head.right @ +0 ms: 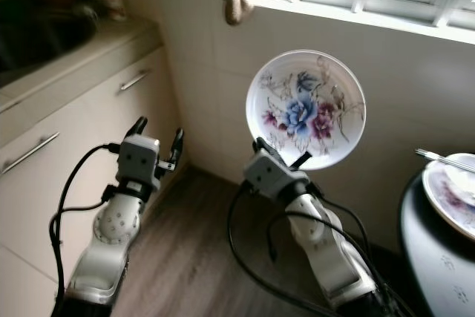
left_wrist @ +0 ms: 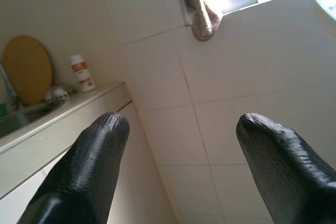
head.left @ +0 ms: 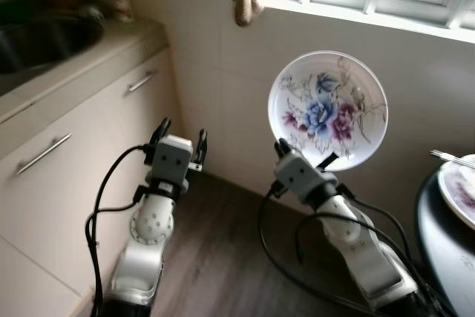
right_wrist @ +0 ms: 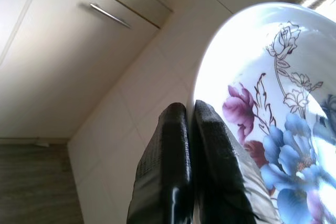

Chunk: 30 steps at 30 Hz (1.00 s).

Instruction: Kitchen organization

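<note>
left eye view: our right gripper is clamped on the floral plate rim, plate upright just above its fingers. our left gripper is spread apart w/ nothing between, near cabinet.

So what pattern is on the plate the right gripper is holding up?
The plate is white with blue and purple flowers, clearest in the left eye view.
</note>
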Tool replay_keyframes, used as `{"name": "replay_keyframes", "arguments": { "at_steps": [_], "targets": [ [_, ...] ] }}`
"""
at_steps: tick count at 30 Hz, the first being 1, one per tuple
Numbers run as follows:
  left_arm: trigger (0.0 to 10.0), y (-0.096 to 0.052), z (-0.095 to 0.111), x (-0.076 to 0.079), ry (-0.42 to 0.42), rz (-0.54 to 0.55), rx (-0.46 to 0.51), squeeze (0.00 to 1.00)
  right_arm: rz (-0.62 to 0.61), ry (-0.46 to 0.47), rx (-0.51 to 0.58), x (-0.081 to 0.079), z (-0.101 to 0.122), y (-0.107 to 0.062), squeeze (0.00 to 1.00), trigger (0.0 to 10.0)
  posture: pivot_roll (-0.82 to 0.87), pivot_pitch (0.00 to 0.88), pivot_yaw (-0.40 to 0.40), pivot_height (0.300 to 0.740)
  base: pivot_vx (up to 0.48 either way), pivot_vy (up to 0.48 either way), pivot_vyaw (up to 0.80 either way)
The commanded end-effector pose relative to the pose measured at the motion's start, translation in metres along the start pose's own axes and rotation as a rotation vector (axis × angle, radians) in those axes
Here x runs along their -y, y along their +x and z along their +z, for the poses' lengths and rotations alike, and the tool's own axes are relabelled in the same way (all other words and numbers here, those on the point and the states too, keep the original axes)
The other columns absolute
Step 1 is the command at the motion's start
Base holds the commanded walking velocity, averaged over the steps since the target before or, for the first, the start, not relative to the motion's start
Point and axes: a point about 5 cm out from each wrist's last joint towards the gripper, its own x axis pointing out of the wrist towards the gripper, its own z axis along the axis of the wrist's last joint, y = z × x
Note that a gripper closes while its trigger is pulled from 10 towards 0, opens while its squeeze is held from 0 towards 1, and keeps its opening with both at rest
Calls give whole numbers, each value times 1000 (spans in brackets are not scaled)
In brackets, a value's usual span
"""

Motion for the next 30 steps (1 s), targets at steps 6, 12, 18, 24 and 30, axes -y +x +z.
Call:
{"name": "replay_keyframes", "arguments": {
  "at_steps": [6, 12, 18, 24, 30],
  "targets": [
    [10000, 1, 4, -6, 24, 8, 20, 0, -31, -11, 38, 7, 7, 3, 0, 0, 73, 0, -60, 740, 0, 0, 800],
    [10000, 1, 6, -5, 12, 7, 36, 0, -39, -13, 42, 9, 7, 3, 0, 0, 73, 0, -60, 740, 0, 0, 800],
    [10000, 1, 6, -7, 0, 11, 39, 0, -56, -6, 44, 12, 8, 4, 0, 0, 75, 0, -62, 740, 0, 0, 800],
    [10000, 0, 7, -7, -5, 12, 43, 0, -75, 17, 50, 14, 9, 6, 0, 0, 75, 0, -63, 740, 207, 0, 748],
    [10000, 0, 7, -7, -6, 12, 45, 0, -82, 17, 38, 14, 8, 7, 0, 1569, 75, 0, -63, 740, 339, 0, 507]
  ]
}}
